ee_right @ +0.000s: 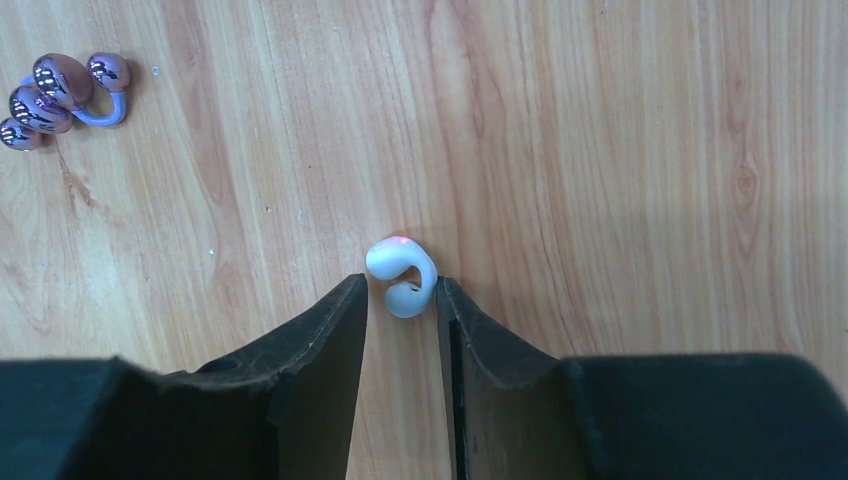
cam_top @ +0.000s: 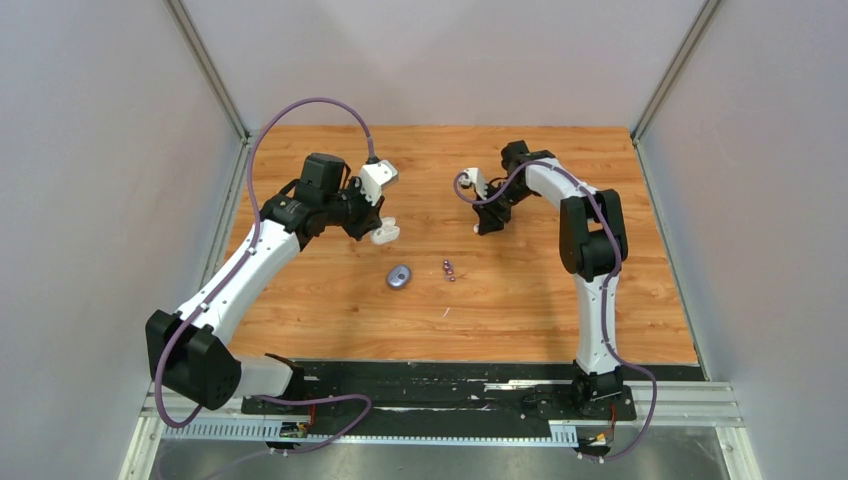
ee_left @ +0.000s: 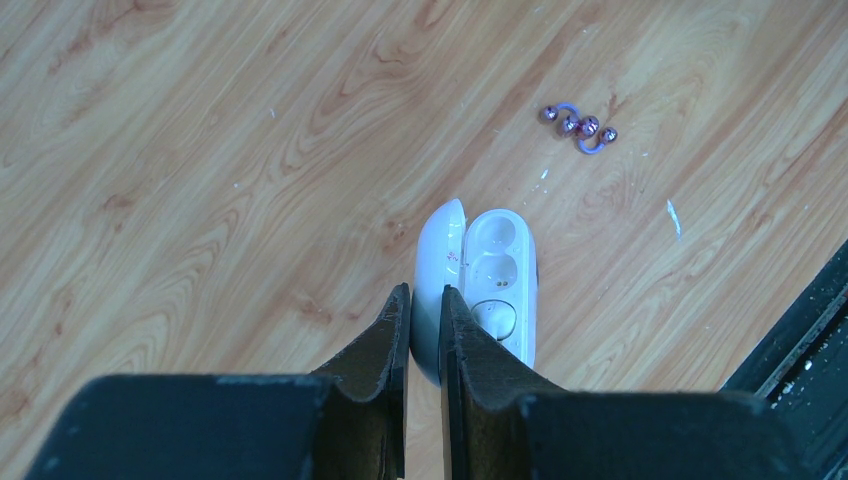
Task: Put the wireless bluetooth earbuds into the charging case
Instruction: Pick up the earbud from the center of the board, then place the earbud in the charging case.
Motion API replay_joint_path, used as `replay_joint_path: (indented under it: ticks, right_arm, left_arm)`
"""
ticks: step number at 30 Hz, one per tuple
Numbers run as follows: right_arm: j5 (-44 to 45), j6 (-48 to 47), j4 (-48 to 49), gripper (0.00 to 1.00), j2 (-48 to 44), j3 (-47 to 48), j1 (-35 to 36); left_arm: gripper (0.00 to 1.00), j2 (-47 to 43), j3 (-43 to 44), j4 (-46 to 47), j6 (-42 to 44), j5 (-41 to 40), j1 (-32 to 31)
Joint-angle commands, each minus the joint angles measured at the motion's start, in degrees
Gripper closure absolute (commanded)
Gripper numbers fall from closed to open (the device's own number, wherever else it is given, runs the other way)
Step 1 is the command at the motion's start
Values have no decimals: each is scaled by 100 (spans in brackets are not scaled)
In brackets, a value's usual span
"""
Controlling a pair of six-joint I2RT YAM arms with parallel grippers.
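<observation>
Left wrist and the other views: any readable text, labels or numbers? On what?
None readable in any view.
White charging case, in the left end effector: tiny reddish mark on its lid, too small to read.
Purple case, white earbud in the right end effector: no print visible.

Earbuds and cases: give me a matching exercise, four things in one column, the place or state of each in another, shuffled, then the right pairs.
1. white case
2. white earbud
3. purple earbuds
4. bluish case

A. shut, lying on the table
B. between the right fingers
C. loose on the table, clustered together
D. open, lid pinched by the left fingers

Pairs: 1-D, 2-B, 3-C, 4-A.
</observation>
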Motion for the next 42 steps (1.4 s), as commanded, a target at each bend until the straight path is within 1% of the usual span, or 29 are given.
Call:
replay_joint_path:
  ticks: [1,5,10,15,18,19,21,24,28,32,36,38,39,42]
  right_arm:
    - [-189,7,-1,67,-29,-92,-24]
    - [-211,-4,46,72,-44,-85,-27]
    - [-170,221,587,80,-411,-478,-22]
    - [-250,335,1705,84,-1382,-1629,-16]
    - [-269,562,2676,87,-2081,-2453,16]
    - [-264,646,2932,89,-2329,-2687,31]
    - [-228,922,3369,91,-2783,-3090,94]
    - [-263,1316,3869,91,-3498,-3422,221]
    - [-270,1771,4317,94,-4383,-3622,512]
    - [-270,2068,4534,97,-4943,-3631,860]
    - [-481,2510,4549,99,-5237,-3460,1179]
    - [-538,2697,4537,100,-5312,-3371,1315]
    - [-540,2748,4525,100,-5335,-3347,1389]
    - [-457,2681,4491,100,-5410,-3344,1594]
  left_arm:
    - [100,6,185,132,27,97,33]
    - [100,13,186,127,7,107,35]
    - [100,16,194,138,14,94,39]
    - [100,42,205,169,5,123,38]
    - [100,83,214,217,-25,141,36]
    - [100,108,219,230,-38,163,40]
    - [100,162,232,290,-160,193,41]
    - [100,270,288,434,-355,346,33]
    - [100,496,462,632,-594,721,1]
    - [100,617,600,855,-567,935,-119]
    - [100,497,447,1362,-458,1178,-219]
    - [100,355,226,1843,-492,1278,-249]
    - [100,309,97,2131,-509,1303,-277]
    - [100,143,-46,2509,-568,1397,-345]
